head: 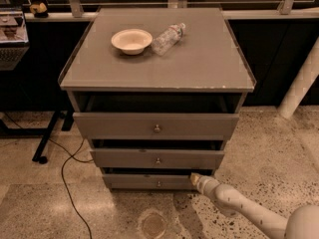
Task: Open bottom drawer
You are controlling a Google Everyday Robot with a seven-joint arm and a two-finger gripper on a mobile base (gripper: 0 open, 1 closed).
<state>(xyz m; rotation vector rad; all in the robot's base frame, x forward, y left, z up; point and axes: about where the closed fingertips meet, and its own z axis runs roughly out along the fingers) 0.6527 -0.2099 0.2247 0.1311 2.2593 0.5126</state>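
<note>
— End effector (196,179) sits low and right of centre in the frame, at the right end of the bottom drawer (132,182). It is closed, but we cannot tell whether it touches the panel.

— Then we judge the step to be getting a hold. The small knob (159,184) lies to its left, at the panel's centre. We should slide along to it, grip it squarely and pull straight out, level with the floor.

— Agreed. That drawer is the lowest of three, under the middle drawer (124,158), and looks shut or nearly so.

— What escapes us: its inside is in shadow, and the arm (249,210) runs off the lower right. The bowl (131,40) and bottle (167,38) on the table (209,68) matter little.
</note>
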